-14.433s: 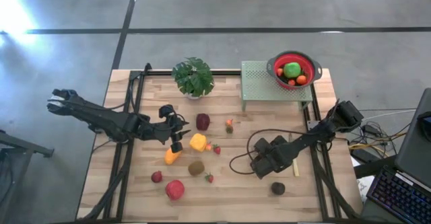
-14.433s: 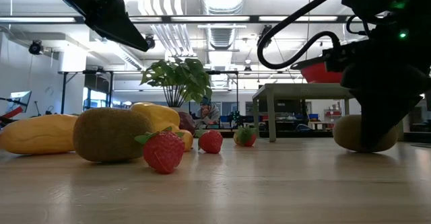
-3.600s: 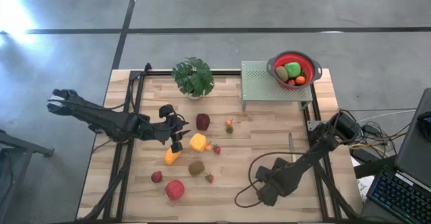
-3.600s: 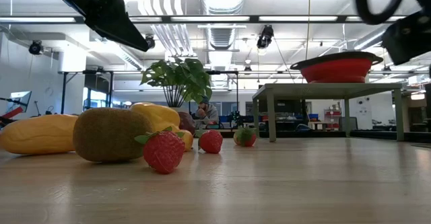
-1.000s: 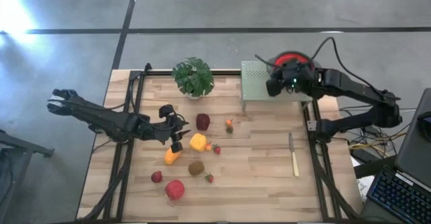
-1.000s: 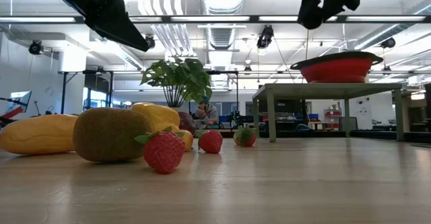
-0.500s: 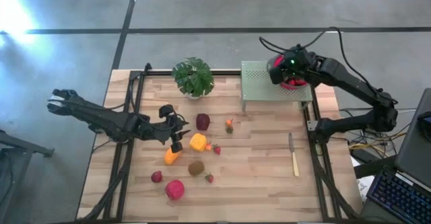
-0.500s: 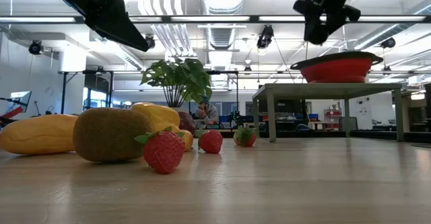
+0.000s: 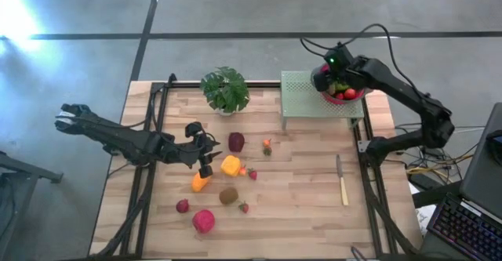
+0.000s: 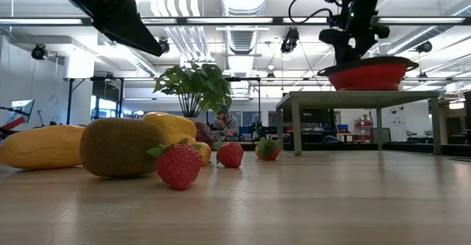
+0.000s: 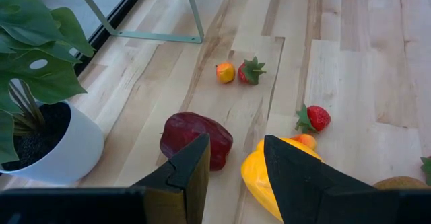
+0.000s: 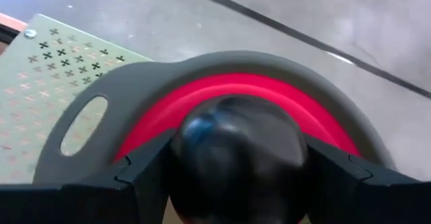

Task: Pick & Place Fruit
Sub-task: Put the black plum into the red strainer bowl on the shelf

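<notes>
Clamping a dark, rounded fruit [image 12: 237, 158] between its fingers, my right hand [image 9: 333, 71] hangs right over the red bowl [image 9: 354, 97], which sits on the pale green perforated stand [image 9: 302, 96] at the counter's [image 9: 298, 206] far right corner. What kind of fruit it is I can't quite make out from the wrist view. Small red and orange pieces show in the bowl beside the hand. My left hand [image 9: 205, 167] waits over the middle of the counter with its fingers a little apart and nothing between them, above the yellow fruit [image 9: 230, 165] and maroon fruit [image 9: 236, 142]. Nearby lie the kiwi [image 9: 228, 196], red apple [image 9: 203, 220] and strawberries [image 9: 252, 174].
</notes>
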Controlling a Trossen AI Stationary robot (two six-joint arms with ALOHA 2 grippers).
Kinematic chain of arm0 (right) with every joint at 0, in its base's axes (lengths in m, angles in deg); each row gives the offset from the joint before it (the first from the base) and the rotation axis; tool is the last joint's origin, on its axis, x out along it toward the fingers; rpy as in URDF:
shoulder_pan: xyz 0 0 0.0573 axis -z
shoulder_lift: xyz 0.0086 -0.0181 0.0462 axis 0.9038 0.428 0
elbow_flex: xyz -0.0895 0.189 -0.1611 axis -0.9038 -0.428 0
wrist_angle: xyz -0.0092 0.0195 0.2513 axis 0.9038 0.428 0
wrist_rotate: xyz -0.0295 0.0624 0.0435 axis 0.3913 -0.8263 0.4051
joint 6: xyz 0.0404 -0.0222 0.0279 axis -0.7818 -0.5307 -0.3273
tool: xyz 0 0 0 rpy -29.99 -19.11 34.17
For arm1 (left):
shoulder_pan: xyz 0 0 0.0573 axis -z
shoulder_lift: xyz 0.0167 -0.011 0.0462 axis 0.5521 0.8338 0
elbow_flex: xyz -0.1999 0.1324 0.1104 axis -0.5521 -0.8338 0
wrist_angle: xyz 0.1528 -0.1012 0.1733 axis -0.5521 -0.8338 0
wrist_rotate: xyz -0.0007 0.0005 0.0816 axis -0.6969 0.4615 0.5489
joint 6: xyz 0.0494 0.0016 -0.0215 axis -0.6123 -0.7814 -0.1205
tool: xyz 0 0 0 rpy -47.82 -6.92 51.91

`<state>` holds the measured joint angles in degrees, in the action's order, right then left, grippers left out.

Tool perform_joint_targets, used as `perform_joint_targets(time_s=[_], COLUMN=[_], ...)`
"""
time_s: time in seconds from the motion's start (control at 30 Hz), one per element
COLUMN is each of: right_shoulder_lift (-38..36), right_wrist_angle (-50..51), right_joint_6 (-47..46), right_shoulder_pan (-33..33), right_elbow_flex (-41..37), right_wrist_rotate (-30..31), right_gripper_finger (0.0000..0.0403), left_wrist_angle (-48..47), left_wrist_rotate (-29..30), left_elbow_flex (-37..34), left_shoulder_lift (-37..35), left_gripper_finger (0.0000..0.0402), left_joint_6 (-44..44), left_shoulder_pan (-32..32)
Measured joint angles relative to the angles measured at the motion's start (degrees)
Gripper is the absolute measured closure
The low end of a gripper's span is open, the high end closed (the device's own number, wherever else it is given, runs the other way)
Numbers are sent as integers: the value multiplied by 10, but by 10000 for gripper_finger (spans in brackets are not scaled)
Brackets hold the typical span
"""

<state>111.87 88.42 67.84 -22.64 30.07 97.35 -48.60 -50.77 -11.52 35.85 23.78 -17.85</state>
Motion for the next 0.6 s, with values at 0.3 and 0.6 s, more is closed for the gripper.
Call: perform_joint_targets(time_s=[0.3,0.6], right_shoulder_lift=[19,22], right_wrist_angle=[-29,-28], right_joint_6=[11,16], right_shoulder_pan=[12,12], right_elbow_flex=[0,0], right_wrist_rotate=[-33,-33], right_gripper_finger=[112,81], left_wrist_angle=[0,0], left_wrist_rotate=[0,0], left_elbow_flex=[0,0], left_shoulder_lift=[0,0], left_gripper_finger=[255,255], left_joint_6=[0,0], left_shoulder_pan=[0,0])
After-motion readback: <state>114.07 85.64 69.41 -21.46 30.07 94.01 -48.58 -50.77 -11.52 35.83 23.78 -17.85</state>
